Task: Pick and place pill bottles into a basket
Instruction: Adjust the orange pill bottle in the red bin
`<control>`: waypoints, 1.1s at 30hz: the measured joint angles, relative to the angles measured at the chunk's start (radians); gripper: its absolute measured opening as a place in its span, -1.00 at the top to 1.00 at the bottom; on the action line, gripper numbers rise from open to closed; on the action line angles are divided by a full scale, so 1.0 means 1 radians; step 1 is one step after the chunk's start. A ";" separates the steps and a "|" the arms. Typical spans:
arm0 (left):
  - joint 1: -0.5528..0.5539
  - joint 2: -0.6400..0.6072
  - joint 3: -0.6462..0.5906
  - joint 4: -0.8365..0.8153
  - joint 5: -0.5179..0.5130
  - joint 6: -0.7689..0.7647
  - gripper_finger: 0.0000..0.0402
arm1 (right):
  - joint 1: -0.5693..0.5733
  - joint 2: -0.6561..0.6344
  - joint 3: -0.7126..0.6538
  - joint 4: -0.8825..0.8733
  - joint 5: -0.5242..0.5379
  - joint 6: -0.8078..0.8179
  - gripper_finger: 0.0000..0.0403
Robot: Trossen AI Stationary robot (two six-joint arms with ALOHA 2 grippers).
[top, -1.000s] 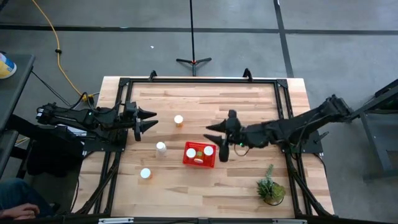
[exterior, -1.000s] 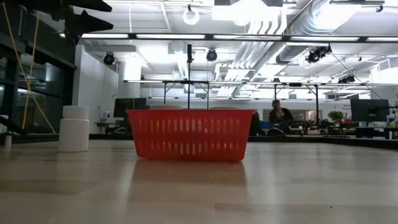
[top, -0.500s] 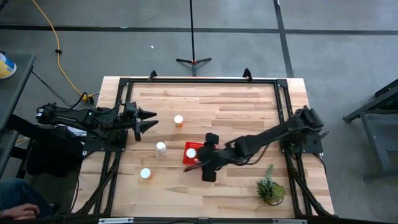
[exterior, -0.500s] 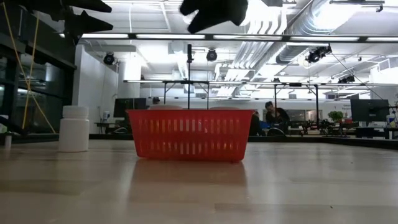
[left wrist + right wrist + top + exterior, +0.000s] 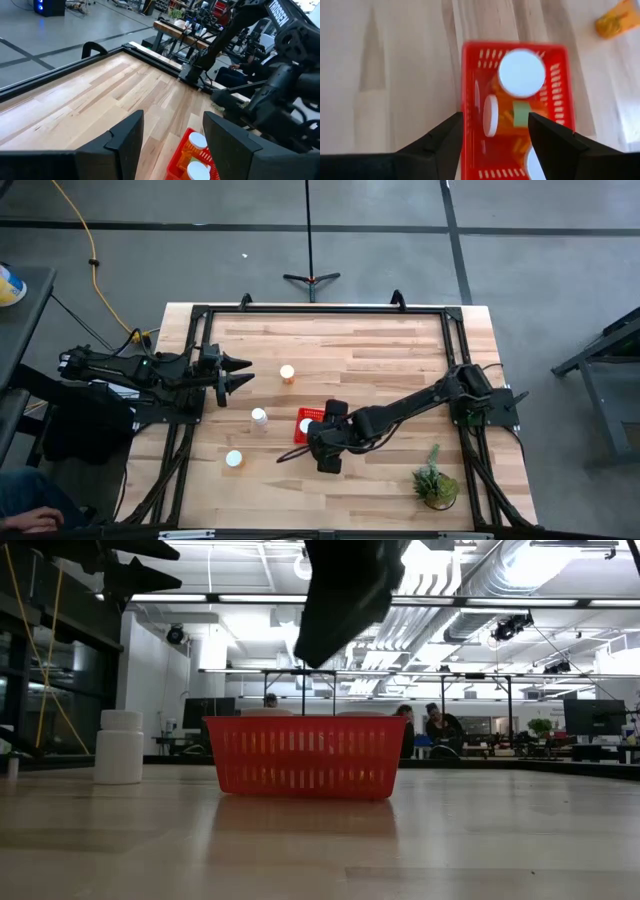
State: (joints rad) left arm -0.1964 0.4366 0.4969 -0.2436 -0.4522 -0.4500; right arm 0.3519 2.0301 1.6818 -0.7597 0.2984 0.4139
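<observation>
Low in the centre of the high view, the right claw (image 5: 300, 448) hangs over the red basket (image 5: 304, 417), fingers spread and empty. A few pill bottles (image 5: 521, 73) already sit inside. Looks like a between-picks moment to me. Three more bottles stand on the bench (image 5: 380, 350) left of the basket; the whitish one (image 5: 259, 417) is the closest target. Left claw (image 5: 238, 373) waits open at mid left.

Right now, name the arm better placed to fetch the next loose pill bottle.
Left. Its open pincer hovers by the three loose pill bottles, with the orange one just ahead. The right pincer, also open, hangs over the basket and looks poorly lined up for any of them.
</observation>
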 joint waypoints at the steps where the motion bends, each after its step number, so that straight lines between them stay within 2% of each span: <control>1: 0.000 0.000 0.000 0.000 0.000 0.000 -0.19 | 0.001 -0.001 0.000 0.006 0.004 -0.008 -0.05; 6: 0.000 0.000 0.000 0.000 0.000 0.022 -0.19 | 0.000 0.000 -0.030 0.034 0.036 -0.033 -0.04; 17: 0.000 0.000 0.000 0.001 0.000 0.034 -0.19 | -0.021 0.027 -0.045 0.074 0.031 -0.104 -0.01; 33: 0.000 0.000 0.000 0.002 0.000 0.034 -0.19 | -0.040 0.070 -0.046 0.068 0.018 -0.120 0.03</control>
State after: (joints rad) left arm -0.1966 0.4362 0.4969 -0.2415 -0.4526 -0.4160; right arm 0.3122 2.1004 1.6356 -0.6921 0.3161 0.2940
